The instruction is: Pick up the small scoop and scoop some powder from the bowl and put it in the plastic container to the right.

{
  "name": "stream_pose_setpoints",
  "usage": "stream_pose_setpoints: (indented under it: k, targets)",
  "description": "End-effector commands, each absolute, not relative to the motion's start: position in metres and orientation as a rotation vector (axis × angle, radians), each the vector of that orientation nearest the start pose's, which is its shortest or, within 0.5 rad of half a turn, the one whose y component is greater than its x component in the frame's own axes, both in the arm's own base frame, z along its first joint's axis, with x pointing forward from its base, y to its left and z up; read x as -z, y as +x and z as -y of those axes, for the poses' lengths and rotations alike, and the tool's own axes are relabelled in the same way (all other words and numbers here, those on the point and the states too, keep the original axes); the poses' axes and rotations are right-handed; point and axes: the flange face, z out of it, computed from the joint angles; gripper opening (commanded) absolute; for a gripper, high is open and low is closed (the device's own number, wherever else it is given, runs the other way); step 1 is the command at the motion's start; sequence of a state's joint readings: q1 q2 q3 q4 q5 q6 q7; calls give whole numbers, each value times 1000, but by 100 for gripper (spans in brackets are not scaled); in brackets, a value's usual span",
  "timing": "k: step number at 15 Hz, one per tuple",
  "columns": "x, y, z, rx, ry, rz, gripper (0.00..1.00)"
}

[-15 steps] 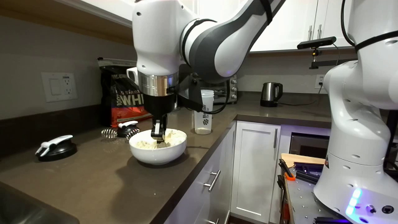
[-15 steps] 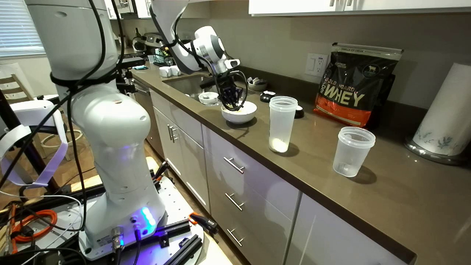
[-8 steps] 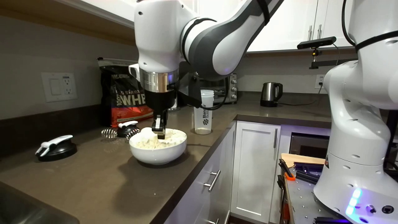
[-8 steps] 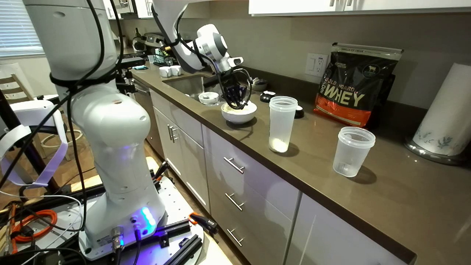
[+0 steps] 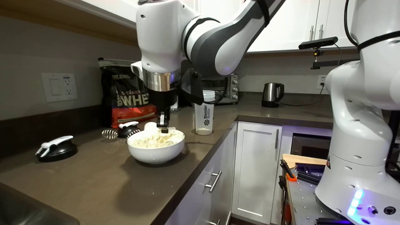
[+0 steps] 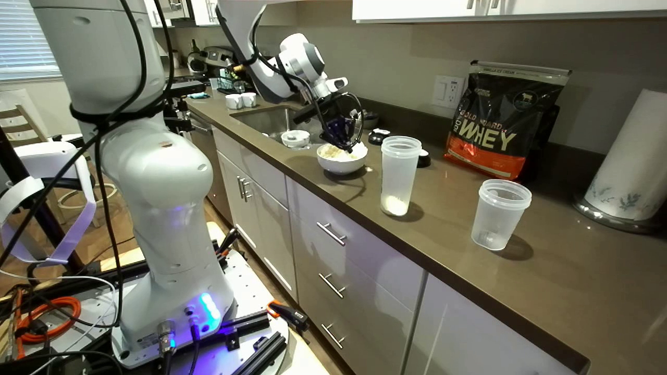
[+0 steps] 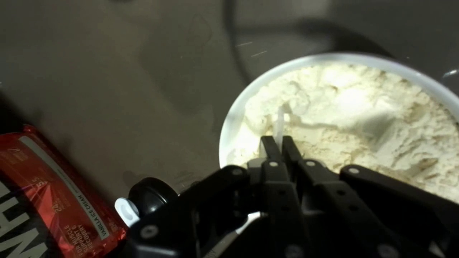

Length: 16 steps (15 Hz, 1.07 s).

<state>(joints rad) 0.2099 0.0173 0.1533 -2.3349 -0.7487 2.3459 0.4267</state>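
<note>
Partly hidden, wrist view | scoop (image 7: 279,125): behind fingers (image 7: 292,147) | bowl (image 7: 232,125): cut off

Kitchen: sink (image 6: 263,121), kettle (image 5: 269,94), toaster oven (image 5: 234,90), white cabinets (image 5: 286,26), brown countertop (image 5: 84,184).

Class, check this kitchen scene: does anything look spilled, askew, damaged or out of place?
Nothing looks clearly spilled or damaged. Mildly odd: coiled wire balls and two black lids lie loose on the counter while the tall shaker cup stands lidless.
</note>
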Motion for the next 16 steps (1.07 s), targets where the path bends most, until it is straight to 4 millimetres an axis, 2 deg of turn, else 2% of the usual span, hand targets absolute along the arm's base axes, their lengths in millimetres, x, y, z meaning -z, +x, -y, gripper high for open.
stream_pose_setpoints:
  k: [1,8,16]
  targets:
    - [-339,482,-165,399,-3551,855,3]
    - [-336,483,-166,385,-3538,846,3]
    - [-324,477,-177,346,-3510,885,3]
